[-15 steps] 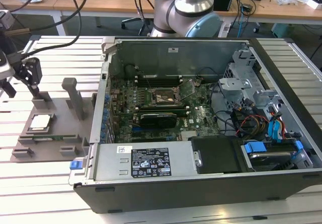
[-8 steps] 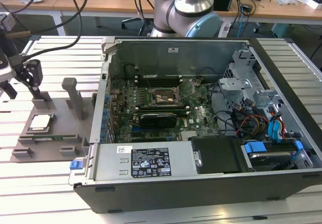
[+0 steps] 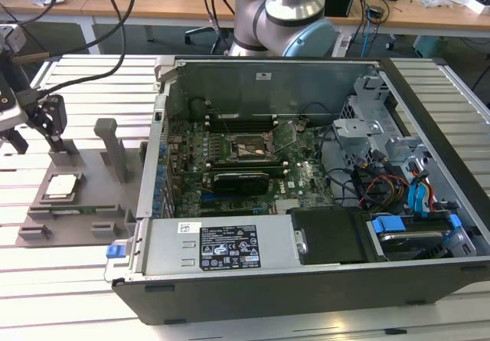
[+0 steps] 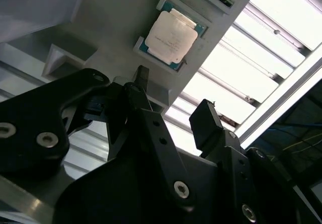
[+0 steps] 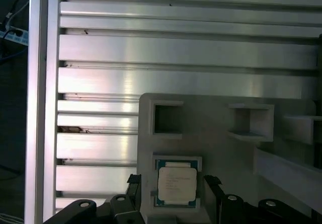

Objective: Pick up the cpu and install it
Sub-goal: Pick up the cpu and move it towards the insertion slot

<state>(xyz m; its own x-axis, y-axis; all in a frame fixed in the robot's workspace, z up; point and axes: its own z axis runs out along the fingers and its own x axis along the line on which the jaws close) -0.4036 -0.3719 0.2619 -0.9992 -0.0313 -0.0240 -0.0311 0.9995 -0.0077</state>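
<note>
Hovering released, the black hand (image 4: 173,90) faces the square silvery cpu (image 4: 171,35) in a matte grey tray (image 4: 115,12).

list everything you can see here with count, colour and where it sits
cpu: 1, silver, in a fixture pocket
fixture: 1, grey, on the table at the exterior view's left
memory stick: 1, green, on the fixture beside the cpu
case: 1, black, open, mid-table
motherboard: 1, green, inside the case
table: 1, silver slats, under fixture and case
arm: 1, silver and blue, behind the case
gripper: 1, black, open, above the cpu
</note>
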